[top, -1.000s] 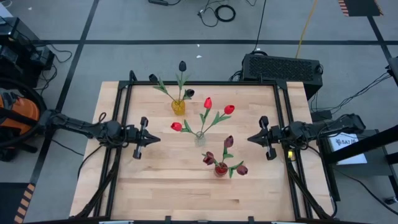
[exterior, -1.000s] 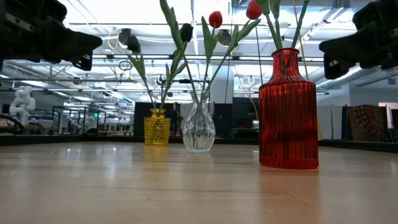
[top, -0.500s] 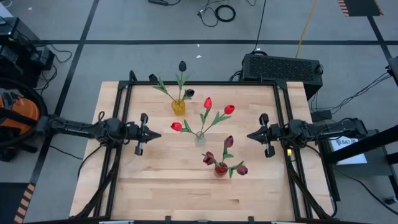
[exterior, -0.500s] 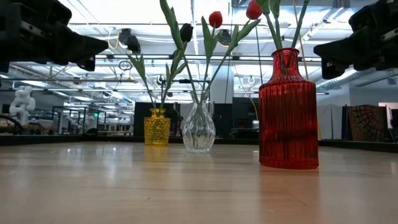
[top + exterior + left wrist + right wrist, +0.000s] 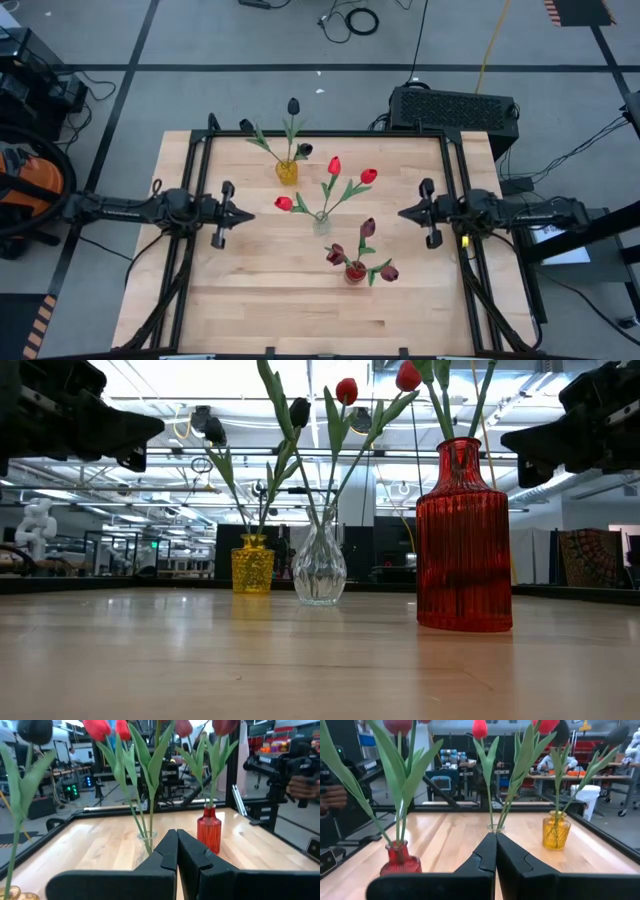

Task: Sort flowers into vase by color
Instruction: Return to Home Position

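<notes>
You are looking at the wooden desk (image 5: 250,300). Mid-desk, the ribbed red vase (image 5: 463,535) is holding maroon tulips (image 5: 367,228), the bulbous clear vase (image 5: 319,565) red tulips (image 5: 333,165), and the yellow vase (image 5: 252,565) near-black tulips (image 5: 293,105). Your left end effector (image 5: 176,834) and right end effector (image 5: 495,836) are hovering pinched shut and empty at the side edges.

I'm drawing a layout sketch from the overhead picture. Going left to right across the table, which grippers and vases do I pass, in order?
left gripper → yellow vase → clear vase → red vase → right gripper
</notes>
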`<action>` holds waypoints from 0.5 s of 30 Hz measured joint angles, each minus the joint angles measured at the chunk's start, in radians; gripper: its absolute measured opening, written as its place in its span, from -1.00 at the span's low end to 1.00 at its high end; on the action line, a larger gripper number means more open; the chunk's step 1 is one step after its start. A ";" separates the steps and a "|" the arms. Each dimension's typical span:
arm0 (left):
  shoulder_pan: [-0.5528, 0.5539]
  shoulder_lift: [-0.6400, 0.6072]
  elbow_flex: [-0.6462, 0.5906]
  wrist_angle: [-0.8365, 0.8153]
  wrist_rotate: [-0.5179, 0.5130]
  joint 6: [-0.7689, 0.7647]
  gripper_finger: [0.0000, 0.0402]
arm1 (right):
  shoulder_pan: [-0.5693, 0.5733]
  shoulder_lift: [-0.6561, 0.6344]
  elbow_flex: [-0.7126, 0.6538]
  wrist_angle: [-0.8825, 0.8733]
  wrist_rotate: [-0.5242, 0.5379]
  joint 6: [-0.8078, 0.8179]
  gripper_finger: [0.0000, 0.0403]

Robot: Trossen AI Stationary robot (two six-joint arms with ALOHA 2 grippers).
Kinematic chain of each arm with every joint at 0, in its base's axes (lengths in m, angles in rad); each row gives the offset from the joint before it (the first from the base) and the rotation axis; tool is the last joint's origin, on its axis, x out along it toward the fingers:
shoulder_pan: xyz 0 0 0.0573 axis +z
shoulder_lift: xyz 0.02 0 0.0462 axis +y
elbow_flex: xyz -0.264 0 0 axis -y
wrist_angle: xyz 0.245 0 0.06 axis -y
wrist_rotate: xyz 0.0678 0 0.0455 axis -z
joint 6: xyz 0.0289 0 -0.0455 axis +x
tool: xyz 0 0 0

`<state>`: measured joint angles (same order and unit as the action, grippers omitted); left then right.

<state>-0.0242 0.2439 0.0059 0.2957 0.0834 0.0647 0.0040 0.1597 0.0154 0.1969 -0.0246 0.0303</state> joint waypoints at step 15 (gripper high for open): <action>0.000 -0.244 -0.001 -0.219 -0.037 -0.006 -0.98 | -0.005 -0.158 0.000 -0.174 0.031 0.061 -1.00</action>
<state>-0.0242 -0.0002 0.0051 0.0764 0.0462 0.0591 -0.0010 0.0019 0.0154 0.0231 0.0064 0.0918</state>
